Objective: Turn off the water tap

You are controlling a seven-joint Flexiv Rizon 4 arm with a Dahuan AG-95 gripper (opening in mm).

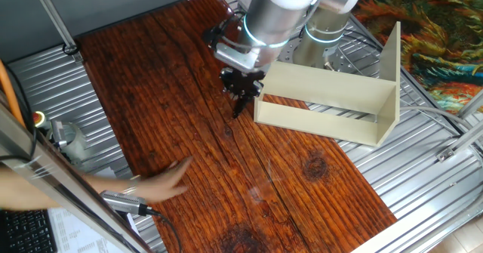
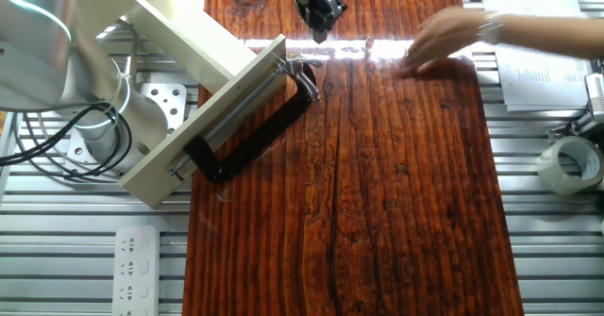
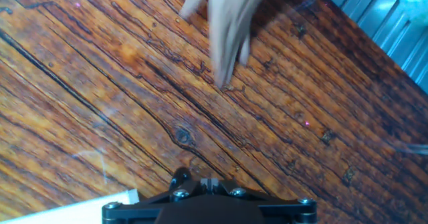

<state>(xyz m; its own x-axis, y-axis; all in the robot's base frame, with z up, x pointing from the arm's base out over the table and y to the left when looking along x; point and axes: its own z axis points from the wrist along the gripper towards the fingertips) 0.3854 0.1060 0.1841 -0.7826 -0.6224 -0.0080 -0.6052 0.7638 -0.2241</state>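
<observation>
The ribbed metal bench filled the room's working area, its silver slats running out on every side of the counter. The counter was a long red-brown wooden board with dark, wavy grain, knots and a glossy patch of glare near its far end. A bright patterned cloth lay past one corner of the bench.

The silver arm reached in over the counter's edge, its base standing on the bench behind a cream L-shaped board. That board lay along the counter's side, with a black-framed hacksaw resting against it.

A person's hand stretched over the counter, fingers spread and blurred, well apart from the hacksaw; the hand view showed it above bare wood.

The dark end effector hung over the wood just beside the cream board's corner. Its fingers were closed.

The tap sat at the hacksaw's far end, beside the board's corner, a small silvery glint near the end effector; its handle was too small to read.

A tape roll and a white power strip lay on the bench.
</observation>
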